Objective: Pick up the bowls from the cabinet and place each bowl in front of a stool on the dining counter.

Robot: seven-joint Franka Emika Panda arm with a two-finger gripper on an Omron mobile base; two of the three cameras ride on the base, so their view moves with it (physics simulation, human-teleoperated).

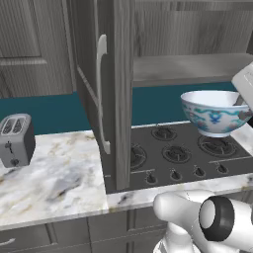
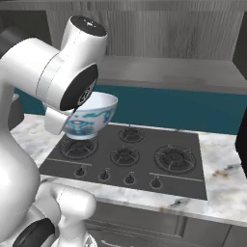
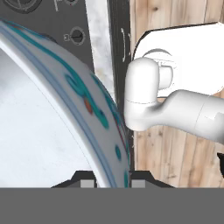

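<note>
Even, flat rendered light; soft faint shadows; no glare; slightly coarse, blurry edges.

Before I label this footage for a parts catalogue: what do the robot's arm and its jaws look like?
The arm is glossy white, built of rounded tubular links with bulbous elbows. Its joints end in dark, nearly black round caps ringed in white. No cables are visible. In the hand view, the gripper has two small dark jaws with pale grey pads.

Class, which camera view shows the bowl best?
The left base view: the whole bowl shows, above the stovetop. In the right base view the arm hides part of it; the hand view shows a close slice of its rim.
</note>
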